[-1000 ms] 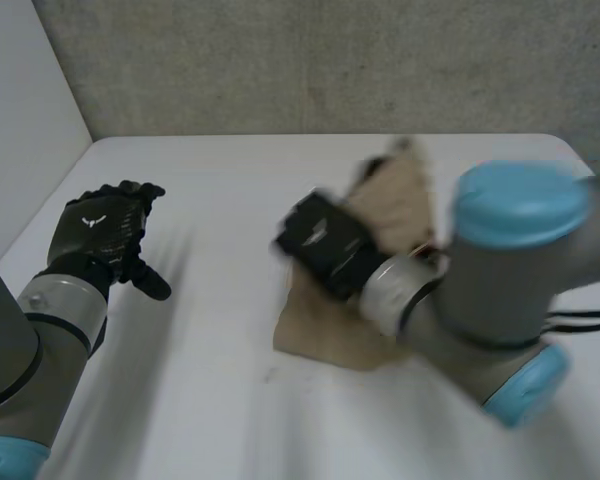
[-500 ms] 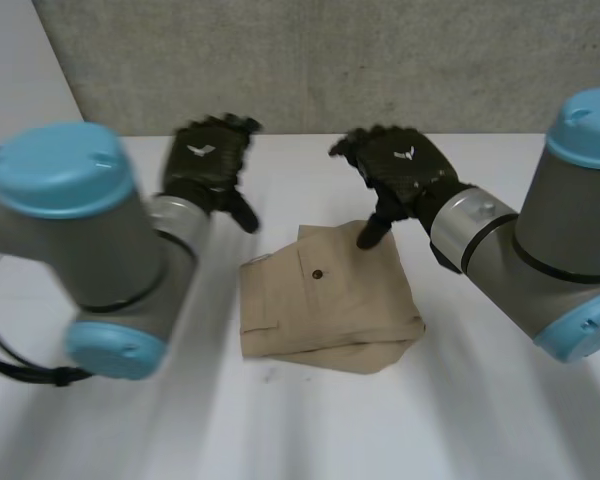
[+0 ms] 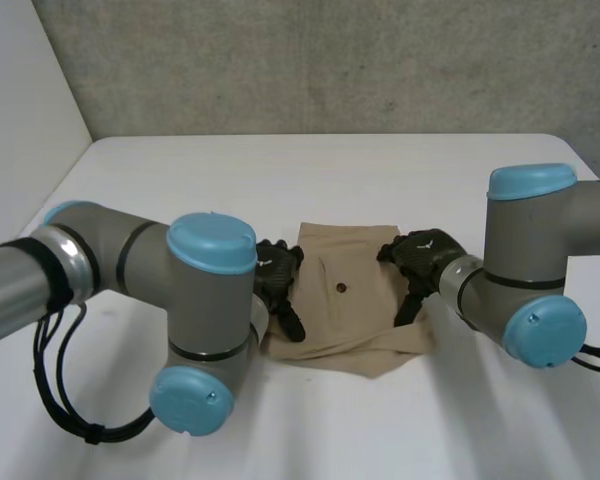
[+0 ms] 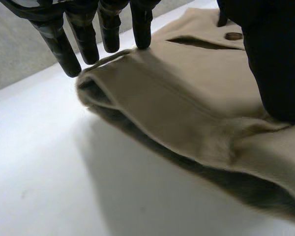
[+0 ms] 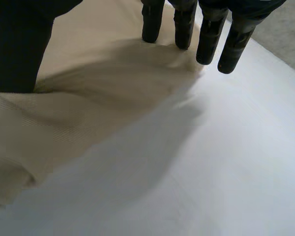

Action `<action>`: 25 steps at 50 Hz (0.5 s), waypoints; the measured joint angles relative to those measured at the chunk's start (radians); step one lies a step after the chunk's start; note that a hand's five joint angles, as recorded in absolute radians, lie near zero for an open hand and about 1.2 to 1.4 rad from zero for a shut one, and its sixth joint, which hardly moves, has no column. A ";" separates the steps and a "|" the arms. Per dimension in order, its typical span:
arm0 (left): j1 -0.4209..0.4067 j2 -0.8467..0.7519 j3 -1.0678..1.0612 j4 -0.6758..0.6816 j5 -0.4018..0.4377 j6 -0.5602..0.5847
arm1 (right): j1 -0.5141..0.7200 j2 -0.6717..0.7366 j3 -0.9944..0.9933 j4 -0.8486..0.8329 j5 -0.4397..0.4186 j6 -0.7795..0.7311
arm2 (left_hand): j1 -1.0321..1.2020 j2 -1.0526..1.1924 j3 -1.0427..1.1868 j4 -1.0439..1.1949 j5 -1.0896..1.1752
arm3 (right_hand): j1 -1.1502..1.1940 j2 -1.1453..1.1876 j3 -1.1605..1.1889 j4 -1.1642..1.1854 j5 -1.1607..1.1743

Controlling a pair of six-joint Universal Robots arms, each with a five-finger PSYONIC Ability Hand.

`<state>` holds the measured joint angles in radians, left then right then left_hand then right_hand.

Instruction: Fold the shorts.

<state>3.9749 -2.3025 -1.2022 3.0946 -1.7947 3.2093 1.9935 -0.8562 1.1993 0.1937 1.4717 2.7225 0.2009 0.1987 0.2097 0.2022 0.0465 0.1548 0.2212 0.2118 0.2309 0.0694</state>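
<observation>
Lowered: left robot hand (image 3: 278, 282), right robot hand (image 3: 425, 258) | flat on shorts (image 3: 348, 312) side edges

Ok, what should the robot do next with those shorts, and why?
Probably press down and smooth the folded tan cloth shorts flat: the left robot hand and right robot hand rest open on opposite side edges, and the layers look puffy.

The left arm (image 3: 195, 300) bends in from the side, and the left robot hand (image 3: 278, 282) sits low, palm down, fingers (image 4: 83, 39) straight, thumb (image 4: 278, 69) held apart from them. The right arm (image 3: 525, 250) mirrors it. The right robot hand (image 3: 422, 260) is likewise low, fingers (image 5: 209, 37) straight, thumb (image 5: 17, 49) set wide.
</observation>
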 measured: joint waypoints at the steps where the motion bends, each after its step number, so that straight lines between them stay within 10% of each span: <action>1: 0.000 0.014 -0.001 -0.001 -0.001 0.000 | 0.001 -0.012 0.003 -0.001 0.007 -0.008 | 0.000 0.000 0.000 0.000 0.000 | 0.000 0.000 0.000 0.000 0.000; 14: 0.037 0.329 -0.006 -0.035 -0.004 -0.002 | 0.010 -0.352 0.022 -0.114 0.071 0.154 | 0.000 0.000 0.000 0.000 -0.001 | 0.000 0.000 0.000 0.000 -0.008; 25: 0.277 0.618 0.026 -0.165 -0.002 -0.011 | -0.012 -0.593 0.005 -0.113 0.274 0.227 | 0.003 0.002 0.000 0.002 -0.001 | 0.000 0.000 0.000 0.000 -0.008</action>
<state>4.2522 -1.6848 -1.1766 2.9300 -1.7968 3.1980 1.9813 -1.4497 1.2044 0.0807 1.7456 2.9492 0.2036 0.2006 0.2097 0.2046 0.0457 0.1549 0.2212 0.2118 0.2310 0.0614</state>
